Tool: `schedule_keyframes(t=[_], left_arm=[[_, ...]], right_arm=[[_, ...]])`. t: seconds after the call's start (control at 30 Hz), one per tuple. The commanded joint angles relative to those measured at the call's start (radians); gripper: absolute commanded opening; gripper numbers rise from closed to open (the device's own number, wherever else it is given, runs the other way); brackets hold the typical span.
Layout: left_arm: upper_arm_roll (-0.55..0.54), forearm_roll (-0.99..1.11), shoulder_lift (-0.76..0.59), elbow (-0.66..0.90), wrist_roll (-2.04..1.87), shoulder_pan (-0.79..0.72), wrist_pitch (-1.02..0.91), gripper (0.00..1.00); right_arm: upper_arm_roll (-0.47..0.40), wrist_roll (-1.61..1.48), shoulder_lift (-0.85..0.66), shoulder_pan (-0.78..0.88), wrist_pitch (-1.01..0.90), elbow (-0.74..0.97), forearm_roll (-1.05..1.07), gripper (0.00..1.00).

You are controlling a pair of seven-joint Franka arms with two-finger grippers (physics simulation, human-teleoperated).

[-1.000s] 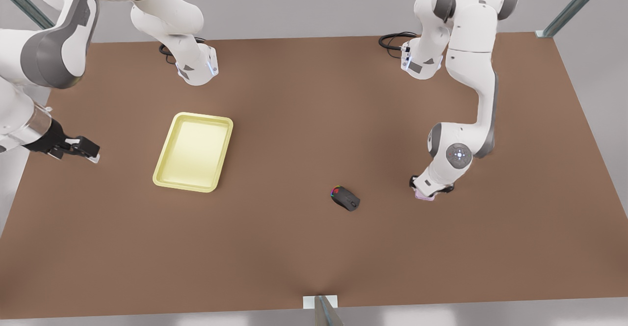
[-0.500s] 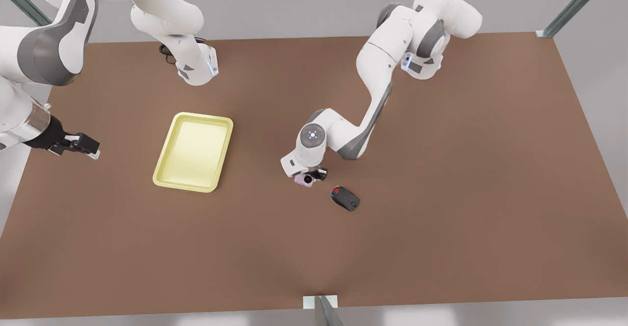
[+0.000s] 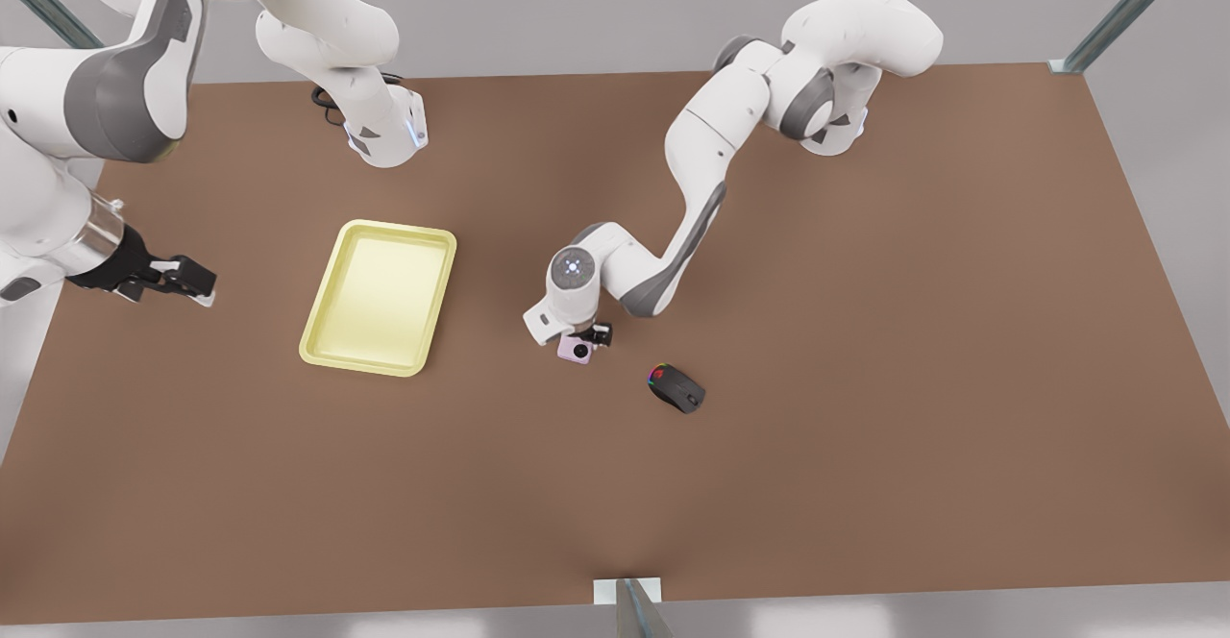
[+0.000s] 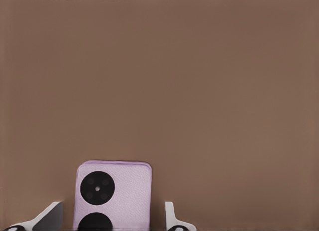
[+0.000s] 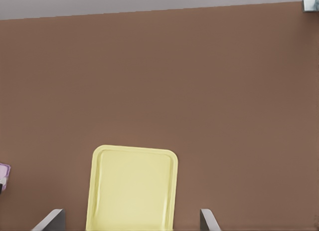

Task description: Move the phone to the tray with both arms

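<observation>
The pale lilac phone (image 3: 577, 351) lies near the table's middle, right under my left gripper (image 3: 582, 338). In the left wrist view the phone (image 4: 119, 191) shows its two black camera circles between the fingertips (image 4: 52, 216). A thin strip of table shows on each side of it, so the gripper is open around it. The yellow tray (image 3: 380, 297) sits toward the front view's left. My right gripper (image 3: 197, 284) hovers open off the tray's left side in the front view, facing the tray (image 5: 132, 191). A sliver of the phone (image 5: 2, 173) shows in that wrist view too.
A dark grey mouse (image 3: 677, 388) with rainbow lights lies just to the front view's right of the phone. The arm bases (image 3: 384, 134) stand at the back of the brown table (image 3: 865, 427).
My left arm swung the phone from the front view's right side across to the table's middle, passing the mouse. My right gripper drifted slightly toward the tray.
</observation>
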Motion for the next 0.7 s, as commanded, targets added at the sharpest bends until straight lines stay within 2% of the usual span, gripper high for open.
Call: schedule_keyframes(t=[0.0,0.07,0.13,0.2,0.23,0.3,0.37,0.4,0.47,0.53,0.6,0.67], left_arm=[[0.013,0.0,-0.094,-0.006,-0.12,0.028,-0.195,1.0],[0.018,0.0,-0.31,-0.084,0.01,0.192,-0.411,1.0],[0.045,-0.006,-0.43,-0.084,0.274,0.382,-0.611,1.0],[0.105,-0.003,-0.525,-0.095,0.466,0.476,-0.71,1.0],[0.065,0.004,-0.681,-0.242,0.482,0.574,-0.721,1.0],[-0.171,0.142,-0.852,-0.354,0.482,0.796,-0.697,1.0],[-0.189,0.168,-0.967,-0.457,0.485,0.815,-0.647,1.0],[-0.174,0.168,-0.961,-0.444,0.483,0.813,-0.651,1.0],[-0.174,0.168,-0.919,-0.443,0.482,0.812,-0.648,1.0],[-0.173,0.167,-0.904,-0.441,0.482,0.815,-0.629,1.0],[-0.173,0.168,-0.895,-0.441,0.482,0.813,-0.623,1.0],[-0.173,0.167,-0.872,-0.428,0.557,0.815,-0.623,1.0]], right_arm=[[-0.002,0.003,0.0,0.002,-0.005,0.0,0.0,1.0],[-0.005,0.003,0.001,-0.004,-0.004,0.0,-0.002,1.0],[-0.005,0.004,0.005,-0.004,-0.005,0.0,0.003,1.0],[0.002,0.003,0.017,0.006,-0.007,-0.006,0.006,1.0],[0.007,-0.008,0.026,0.026,-0.01,-0.019,0.015,1.0],[0.005,0.006,0.037,0.103,-0.002,-0.019,0.006,1.0],[0.005,0.006,0.052,0.209,-0.017,-0.029,-0.008,1.0],[0.007,0.036,0.069,0.243,-0.086,-0.05,0.046,1.0],[0.005,0.257,0.129,0.362,-0.059,-0.05,0.05,1.0],[0.021,0.435,0.17,0.413,-0.034,-0.052,0.073,1.0],[0.027,0.558,0.196,0.482,0.036,-0.093,0.078,1.0],[0.007,0.685,0.193,0.548,0.251,-0.25,0.119,1.0]])
